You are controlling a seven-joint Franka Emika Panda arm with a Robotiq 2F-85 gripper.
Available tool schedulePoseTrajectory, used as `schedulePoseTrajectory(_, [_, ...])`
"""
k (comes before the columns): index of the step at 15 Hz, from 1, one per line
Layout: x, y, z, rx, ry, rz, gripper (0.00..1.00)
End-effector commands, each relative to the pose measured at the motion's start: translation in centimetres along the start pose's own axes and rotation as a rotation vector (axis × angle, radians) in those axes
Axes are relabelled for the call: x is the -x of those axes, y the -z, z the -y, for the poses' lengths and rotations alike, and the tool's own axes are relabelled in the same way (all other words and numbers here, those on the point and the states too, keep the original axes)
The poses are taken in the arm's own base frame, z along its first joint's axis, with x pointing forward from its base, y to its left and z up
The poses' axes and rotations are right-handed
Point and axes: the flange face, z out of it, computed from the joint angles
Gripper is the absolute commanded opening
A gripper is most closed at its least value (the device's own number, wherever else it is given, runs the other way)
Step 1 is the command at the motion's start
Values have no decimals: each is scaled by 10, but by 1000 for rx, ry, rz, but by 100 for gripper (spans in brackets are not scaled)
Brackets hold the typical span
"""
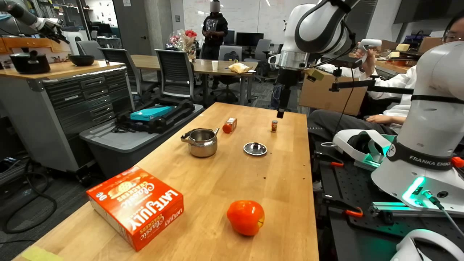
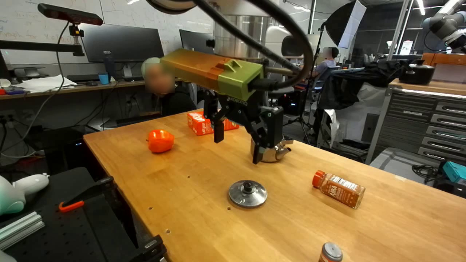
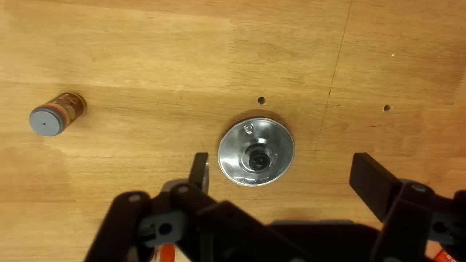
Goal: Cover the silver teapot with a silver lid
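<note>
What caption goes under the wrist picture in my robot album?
An open gripper frames a silver lid on a wooden table, with a gray-capped jar standing at left.

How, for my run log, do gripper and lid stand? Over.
Gripper open, holding nothing. Silver lid flat on table. Silver teapot uncovered. Nothing visible blocking the lid.

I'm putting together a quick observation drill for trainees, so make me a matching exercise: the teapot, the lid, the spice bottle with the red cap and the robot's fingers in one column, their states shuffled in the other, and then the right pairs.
Things
1. silver teapot
2. silver lid
3. red-capped spice bottle
4. fingers

States
A. lying on its side
B. spread apart, holding nothing
C. standing uncovered
D. lying level, knob up

Right pairs: 1-C, 2-D, 3-A, 4-B
</note>
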Motion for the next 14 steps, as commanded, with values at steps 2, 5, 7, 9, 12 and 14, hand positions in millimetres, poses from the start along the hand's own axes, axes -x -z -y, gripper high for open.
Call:
schedulePoseTrajectory(2, [-15, -10, 4, 19, 34, -1, 100])
schedulePoseTrajectory(5, [-23, -17, 8, 24, 45, -9, 100])
schedulePoseTrajectory(7, [-31, -11, 7, 38, 37, -29, 100])
schedulePoseTrajectory(9, [-40, -20, 5, 53, 32, -43, 100])
schedulePoseTrajectory(12, [-51, -34, 2, 61, 21, -50, 100])
schedulePoseTrajectory(14, [-56, -45, 2, 51, 14, -39, 100])
